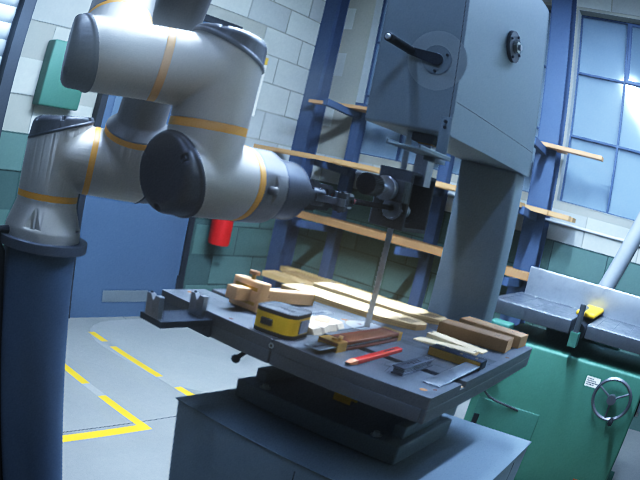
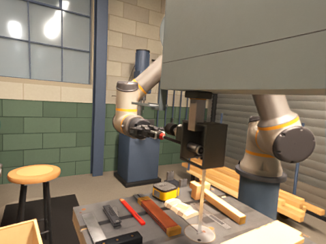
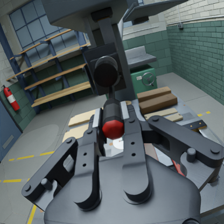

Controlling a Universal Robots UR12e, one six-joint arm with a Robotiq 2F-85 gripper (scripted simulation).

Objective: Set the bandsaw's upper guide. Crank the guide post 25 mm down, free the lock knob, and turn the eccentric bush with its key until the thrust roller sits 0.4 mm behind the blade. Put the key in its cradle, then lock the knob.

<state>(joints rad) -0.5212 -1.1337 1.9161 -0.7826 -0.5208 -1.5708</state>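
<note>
The key (image 3: 112, 118) reaches from my gripper into the black guide block (image 1: 400, 199) just below the lock knob (image 1: 376, 184). The key has a dark handle with a red hexagonal end and is held in my closed gripper (image 3: 113, 121) (image 2: 154, 133) (image 1: 338, 200). The round black lock knob (image 3: 106, 71) juts from the block's side toward me. The thrust roller (image 2: 194, 148) shows in the block's open face, above the blade (image 1: 379, 279). The blade runs down to the saw table. The crank handle (image 1: 413, 50) sits on the upper housing. The empty key cradle (image 1: 173, 305) stands at the table's left end.
Behind the saw stand blue shelves with planks and a green-tiled wall. The table carries a yellow tape measure (image 1: 282, 319), wood blocks (image 1: 483, 333), a red pencil (image 1: 373, 355), a brown-handled tool (image 1: 362, 338) and a square. A second arm (image 2: 272, 136) stands beyond the table. A stool (image 2: 33, 175) stands on the floor.
</note>
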